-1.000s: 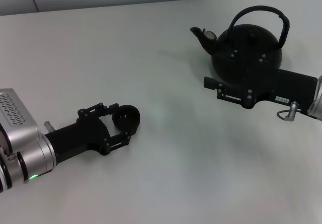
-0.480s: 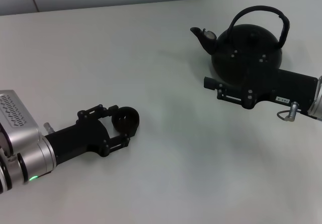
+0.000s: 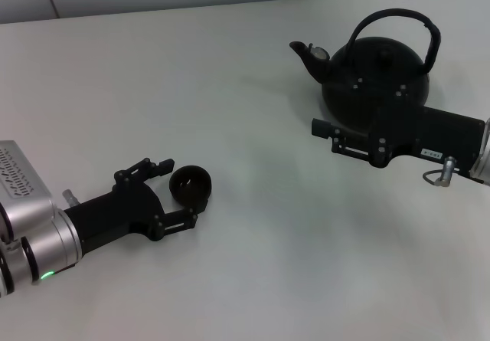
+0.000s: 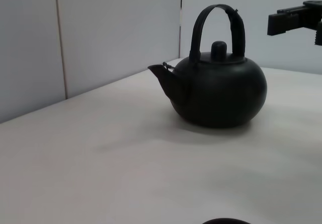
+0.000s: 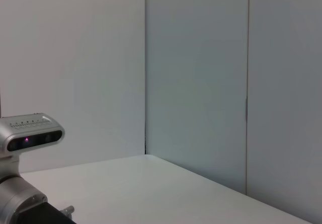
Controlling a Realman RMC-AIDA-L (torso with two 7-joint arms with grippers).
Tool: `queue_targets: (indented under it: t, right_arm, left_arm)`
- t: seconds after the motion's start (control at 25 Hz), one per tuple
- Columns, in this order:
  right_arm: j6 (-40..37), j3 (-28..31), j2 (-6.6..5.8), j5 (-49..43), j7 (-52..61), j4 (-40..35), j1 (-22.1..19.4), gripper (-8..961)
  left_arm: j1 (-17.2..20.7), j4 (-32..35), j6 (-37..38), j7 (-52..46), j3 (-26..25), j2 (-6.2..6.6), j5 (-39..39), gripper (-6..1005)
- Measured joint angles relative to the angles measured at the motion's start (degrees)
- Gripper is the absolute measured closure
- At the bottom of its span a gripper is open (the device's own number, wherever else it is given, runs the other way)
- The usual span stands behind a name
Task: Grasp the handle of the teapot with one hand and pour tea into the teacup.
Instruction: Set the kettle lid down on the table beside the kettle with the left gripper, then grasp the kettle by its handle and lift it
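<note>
Lower left of the head view, the left gripper is spread open around the teacup, perhaps steadying it. Upper right, the teapot stands; the right gripper waits raised in front of it, fingers unclear.

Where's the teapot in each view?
Head: teapot upper right, spout pointing left, right tool in front of it.
Left wrist: teapot centre right, spout left.
Right wrist: not in view.
Shared landmark: the arched handle over the lid.
</note>
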Motion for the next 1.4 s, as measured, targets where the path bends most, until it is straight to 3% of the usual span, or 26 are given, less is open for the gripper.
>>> queue_targets:
  t: [0.12, 0.6, 0.96, 1.2, 1.24, 1.4]
  right_arm:
    - [0.0, 0.0, 0.03, 0.0, 0.0, 0.0, -0.1, 335]
    - [-0.1, 0.0, 0.06, 0.0, 0.0, 0.1, -0.1, 335]
    - [-0.1, 0.0, 0.06, 0.0, 0.0, 0.0, 0.0, 335]
    - [0.1, 0.0, 0.05, 0.0, -0.1, 0.2, -0.1, 334]
    - [0.2, 0.0, 0.05, 0.0, -0.1, 0.2, -0.1, 334]
    - [0.1, 0.0, 0.02, 0.0, -0.2, 0.3, -0.2, 333]
  left_arm:
    - [0.1, 0.3, 0.0, 0.0, 0.3, 0.01, 0.1, 132]
    - [2.3, 3.8, 1.6, 0.1, 0.6, 0.36, 0.2, 135]
    - [6.1, 9.4, 5.7, 0.0, 0.9, 0.84, 2.5, 137]
    - [7.1, 10.6, 13.5, 0.3, 0.0, 2.13, 3.0, 136]
    - [7.3, 12.1, 15.8, -0.8, -0.2, 3.12, 5.2, 136]
    - [7.6, 15.9, 20.7, -6.4, -5.1, 4.43, 12.9, 136]
